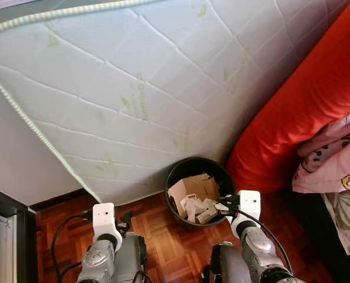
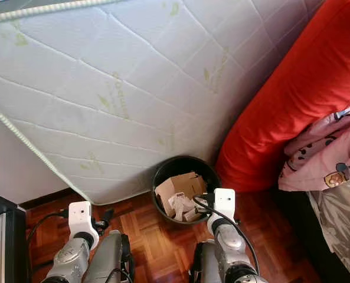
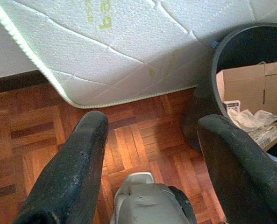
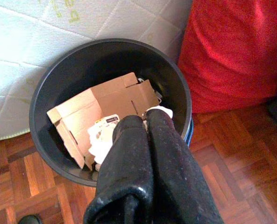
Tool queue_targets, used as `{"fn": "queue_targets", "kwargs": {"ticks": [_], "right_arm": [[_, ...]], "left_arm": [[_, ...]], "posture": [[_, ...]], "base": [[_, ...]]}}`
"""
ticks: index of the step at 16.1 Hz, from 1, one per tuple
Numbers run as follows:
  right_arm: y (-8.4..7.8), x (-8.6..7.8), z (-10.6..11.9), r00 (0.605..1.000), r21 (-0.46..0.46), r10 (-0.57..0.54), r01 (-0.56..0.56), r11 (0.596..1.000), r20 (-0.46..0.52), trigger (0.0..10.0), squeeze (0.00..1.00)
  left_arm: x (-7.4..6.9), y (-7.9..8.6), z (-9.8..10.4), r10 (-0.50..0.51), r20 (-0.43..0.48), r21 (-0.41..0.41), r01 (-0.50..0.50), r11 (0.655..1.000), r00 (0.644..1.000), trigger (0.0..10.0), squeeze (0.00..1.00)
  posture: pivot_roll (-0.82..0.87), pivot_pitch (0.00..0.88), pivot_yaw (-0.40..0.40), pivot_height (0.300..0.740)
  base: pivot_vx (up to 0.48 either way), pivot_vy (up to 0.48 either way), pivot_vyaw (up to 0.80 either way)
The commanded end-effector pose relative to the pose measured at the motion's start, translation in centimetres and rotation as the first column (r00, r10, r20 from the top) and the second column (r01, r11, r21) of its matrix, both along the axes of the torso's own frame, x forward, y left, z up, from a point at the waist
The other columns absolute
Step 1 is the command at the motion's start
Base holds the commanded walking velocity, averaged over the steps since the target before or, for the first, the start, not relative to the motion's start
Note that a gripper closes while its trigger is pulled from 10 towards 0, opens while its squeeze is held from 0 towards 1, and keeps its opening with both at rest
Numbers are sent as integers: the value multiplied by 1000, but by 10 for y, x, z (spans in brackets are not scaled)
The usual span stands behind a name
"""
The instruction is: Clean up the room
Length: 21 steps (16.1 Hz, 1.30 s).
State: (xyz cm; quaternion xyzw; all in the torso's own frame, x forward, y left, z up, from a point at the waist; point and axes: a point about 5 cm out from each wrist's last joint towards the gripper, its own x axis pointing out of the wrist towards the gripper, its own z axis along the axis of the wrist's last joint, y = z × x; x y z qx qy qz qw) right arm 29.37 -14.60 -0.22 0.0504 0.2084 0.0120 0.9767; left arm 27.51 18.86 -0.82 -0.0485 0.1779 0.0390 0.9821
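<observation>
Right wrist view: the right gripper (image 4: 145, 122) hangs over the black bin (image 4: 49, 88), its two fingers pressed together on a bit of white paper (image 4: 159, 111), above the cardboard box (image 4: 105, 107) and crumpled paper already inside. To finish well, the fingers should part only while directly over the bin mouth, so the scrap falls inside the rim. The left gripper (image 3: 152, 140) hovers over the parquet floor (image 3: 31, 135), fingers apart and empty. The mattress (image 1: 133, 88) bears green print, unreadable; a label on the box is too small to read.
</observation>
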Motion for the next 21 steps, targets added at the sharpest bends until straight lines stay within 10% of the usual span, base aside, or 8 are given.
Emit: {"fn": "queue_targets", "kwargs": {"ticks": [1,21], "right_arm": [[-2,-5,-6,999,0,-3,3,1000,-36,10000,0],[11,10,6,995,21,87,-86,996,-38,10000,0]], "left_arm": [[-8,0,-7,1,-22,-8,-2,1000,1000,10000,0],[-11,-4,-7,-31,2,-9,31,999,1000,10000,0]], "posture": [[112,274,-25,618],[144,342,12,618]], "base": [[281,0,0],[200,0,0]]}}
